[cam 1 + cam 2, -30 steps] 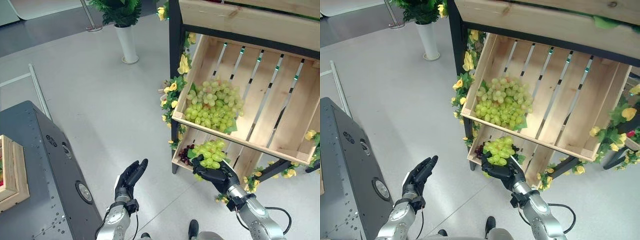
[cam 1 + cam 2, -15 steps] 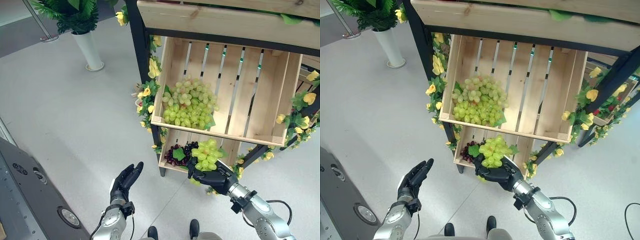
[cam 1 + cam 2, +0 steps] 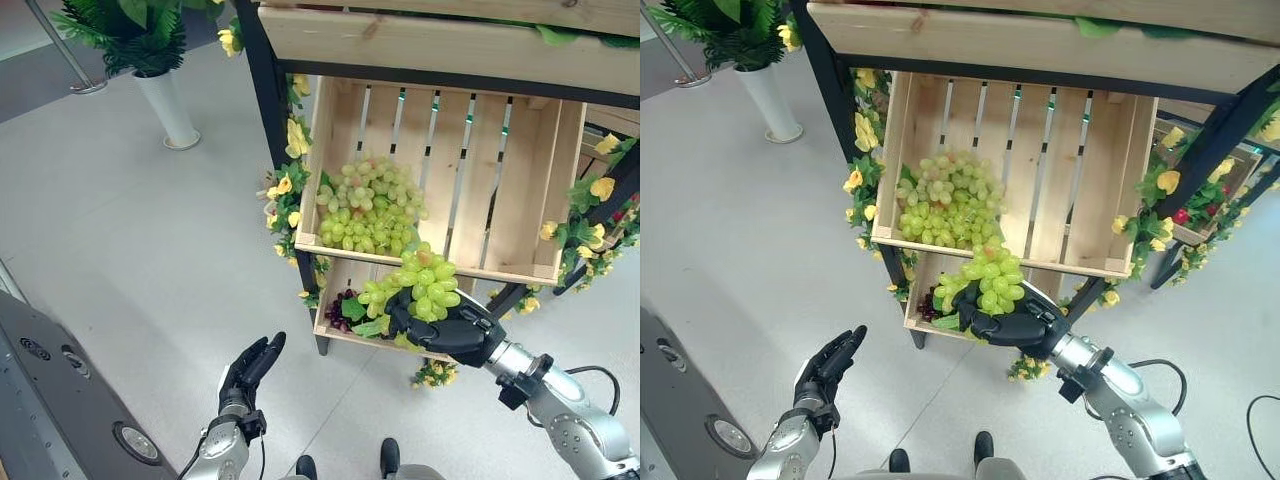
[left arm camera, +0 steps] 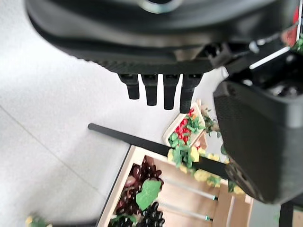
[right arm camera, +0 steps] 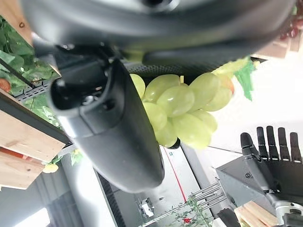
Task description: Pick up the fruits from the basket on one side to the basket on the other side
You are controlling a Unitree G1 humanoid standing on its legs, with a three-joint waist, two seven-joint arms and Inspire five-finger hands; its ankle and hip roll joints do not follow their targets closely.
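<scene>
Grape bunch [image 3: 420,285] before wooden crates [image 3: 520,190]

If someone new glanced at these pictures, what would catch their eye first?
Probably the bunch of pale green grapes gripped in the robot's right hand, held before the front edge of the slatted wooden crate. A bigger pile of green grapes lies in that crate's left half, while the open left hand hovers over the floor.

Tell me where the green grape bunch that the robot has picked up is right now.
The green grape bunch sits in the right hand, in the eye views' lower middle, in front of the wooden crate's front rim and just above the dark grapes on the shelf below.
</scene>
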